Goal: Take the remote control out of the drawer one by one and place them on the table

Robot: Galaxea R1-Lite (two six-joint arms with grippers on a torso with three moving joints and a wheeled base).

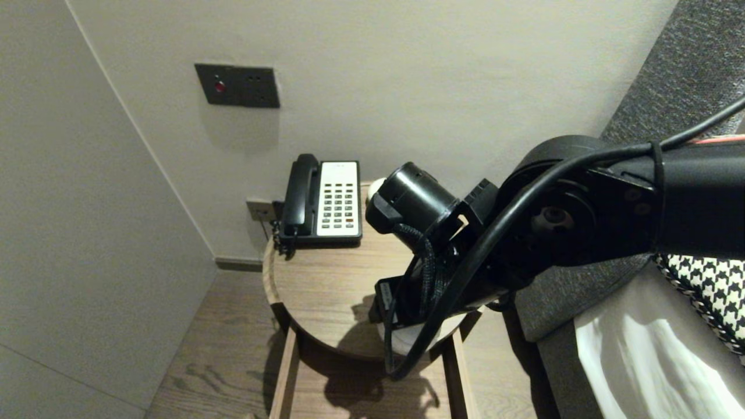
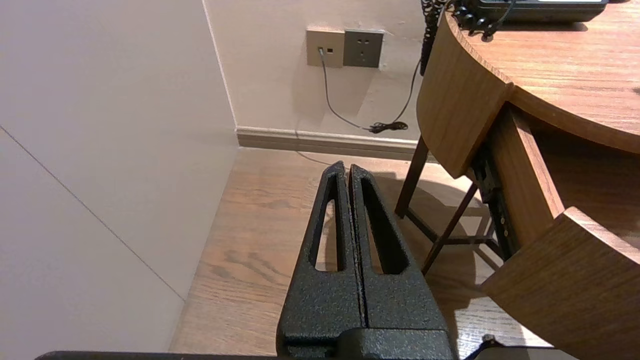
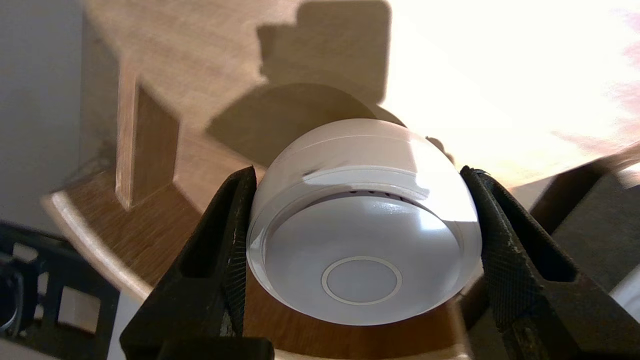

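Your right tool clamps a white round device squarely between its fingers, above the desk's near edge. Your left tool, pressed together, hangs parked beside the desk. Farther back sits a telephone.

Our right claw has the white domed plastic device between its fingers, at the near rim of the round brown wooden table. Beyond the claw, to its left, the black-and-white corded telephone sits on that table. Below the claw we find the open wooden drawer. Our left claw hangs well left, beside the table.
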